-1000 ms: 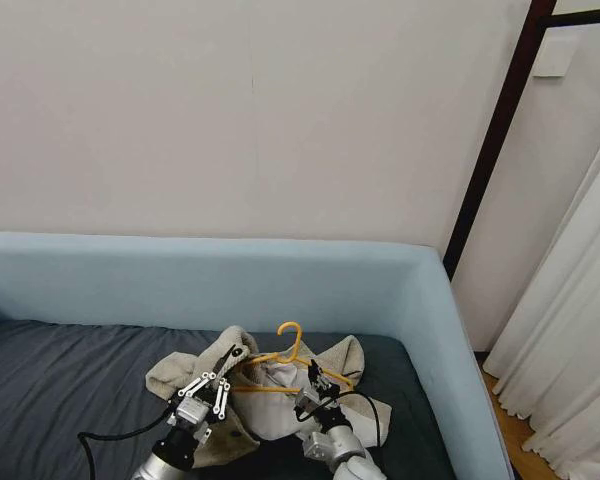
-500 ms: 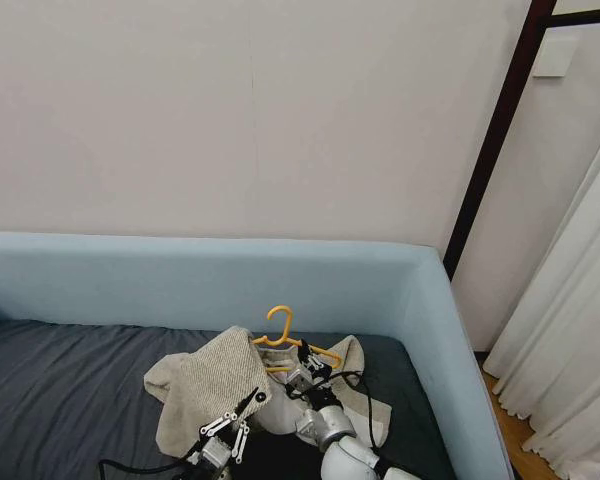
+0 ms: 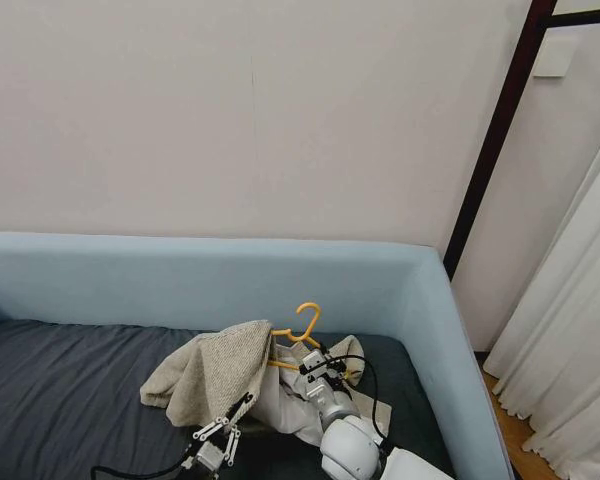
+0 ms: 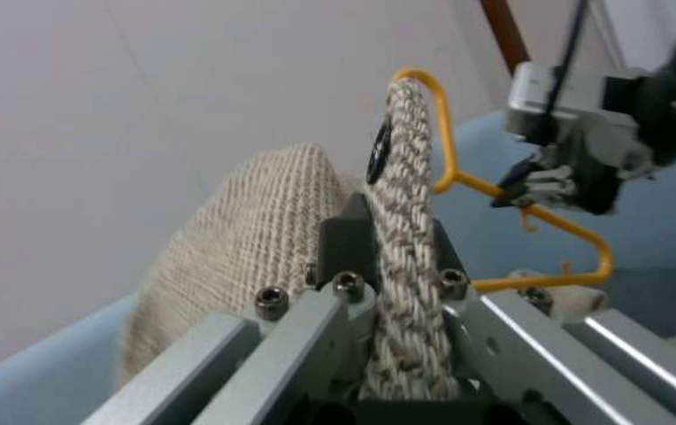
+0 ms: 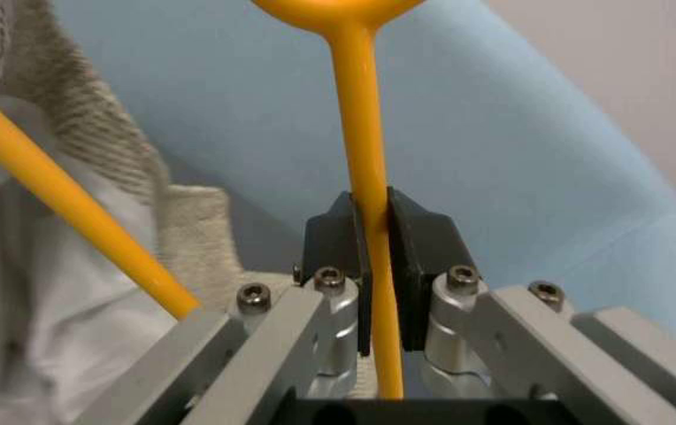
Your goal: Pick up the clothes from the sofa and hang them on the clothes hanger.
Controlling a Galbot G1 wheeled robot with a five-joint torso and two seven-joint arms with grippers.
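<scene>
A beige knitted garment (image 3: 212, 368) lies bunched on the sofa's dark seat, draped over the left arm of a yellow hanger (image 3: 303, 322). My right gripper (image 3: 314, 367) is shut on the hanger's right arm just beside the hook, holding it upright. My left gripper (image 3: 240, 407) sits low in front of the garment, shut on a thick knitted edge (image 4: 407, 221) that runs up between its pads. From the left wrist, the hanger (image 4: 515, 208) and the right gripper (image 4: 556, 177) show just beyond the fabric. A white lining (image 5: 31, 292) hangs below the hanger arm.
The light blue sofa back (image 3: 180, 275) and side arm (image 3: 445, 350) wall in the dark grey seat (image 3: 50, 385). A plain wall rises behind. A dark door frame (image 3: 490, 150) and white curtains (image 3: 570, 340) stand to the right.
The hanger has shifted right and up a little with my right gripper. My left gripper has dropped lower, and the knitted garment now lies bunched over the hanger's left side.
</scene>
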